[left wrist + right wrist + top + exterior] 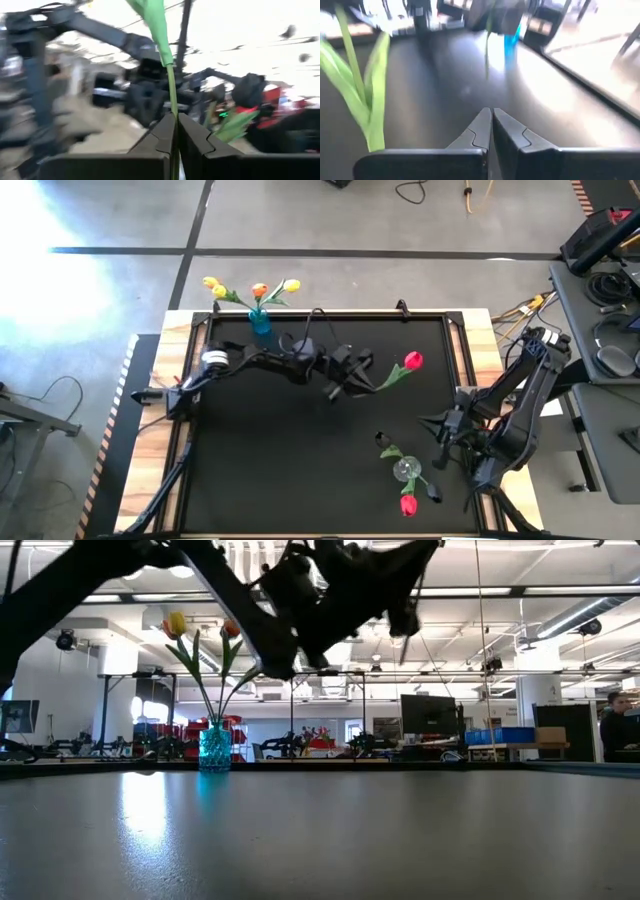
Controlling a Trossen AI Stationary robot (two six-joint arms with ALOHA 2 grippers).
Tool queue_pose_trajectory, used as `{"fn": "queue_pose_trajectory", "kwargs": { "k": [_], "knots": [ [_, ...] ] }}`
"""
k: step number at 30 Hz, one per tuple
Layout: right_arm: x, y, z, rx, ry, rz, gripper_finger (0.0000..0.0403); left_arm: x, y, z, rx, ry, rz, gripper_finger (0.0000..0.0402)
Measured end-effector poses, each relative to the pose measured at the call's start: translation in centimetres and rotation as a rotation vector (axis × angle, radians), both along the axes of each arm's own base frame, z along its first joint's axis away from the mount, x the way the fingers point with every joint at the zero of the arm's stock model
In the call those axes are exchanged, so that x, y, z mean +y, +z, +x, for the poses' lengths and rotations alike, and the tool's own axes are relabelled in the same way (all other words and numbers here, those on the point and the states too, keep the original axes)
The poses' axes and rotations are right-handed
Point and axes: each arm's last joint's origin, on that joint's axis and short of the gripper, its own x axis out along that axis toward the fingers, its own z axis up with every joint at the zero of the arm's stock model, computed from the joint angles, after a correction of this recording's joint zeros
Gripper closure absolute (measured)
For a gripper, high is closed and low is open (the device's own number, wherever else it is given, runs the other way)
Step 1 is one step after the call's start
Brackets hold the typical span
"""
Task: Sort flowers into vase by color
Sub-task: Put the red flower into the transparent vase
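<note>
Red tulip [412, 361] is held by its stem in the left gripper [352, 383], jaws clamped on it above mid-table, so the carrying step appears in hand; the next move, in my judgement, calls for swinging it to the clear vase [406, 470] and lowering the stem into the mouth. Count: one blue vase [260, 322] at the far edge with four yellow and orange blooms, one clear vase with one red and two dark blooms, one tulip in transit. Right gripper [437, 423] waits at the right, fingers together, empty.
</note>
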Motion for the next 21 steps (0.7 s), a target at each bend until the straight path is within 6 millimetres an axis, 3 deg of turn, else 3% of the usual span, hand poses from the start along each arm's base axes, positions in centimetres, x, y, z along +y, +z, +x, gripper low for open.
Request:
{"fn": "queue_pose_trajectory", "kwargs": {
  "k": [6, 13, 21],
  "knots": [
    [0.1, 1.3, 0.2, -0.095, 0.001, -0.048, 0.0367, -1.7, 0.0, 3.6, -0.101, -0.135, -0.081, 0.0401],
    [0.2, 2.1, 0.3, -0.094, 0.017, -0.059, 0.0333, -5.2, -0.8, 7.6, -0.192, -0.202, -0.13, 0.0401],
    [0.2, 2.1, 0.3, -0.094, 0.008, -0.035, 0.031, -6.1, -1.6, 9.7, -0.215, -0.302, -0.17, 0.0401]
  ]
}}
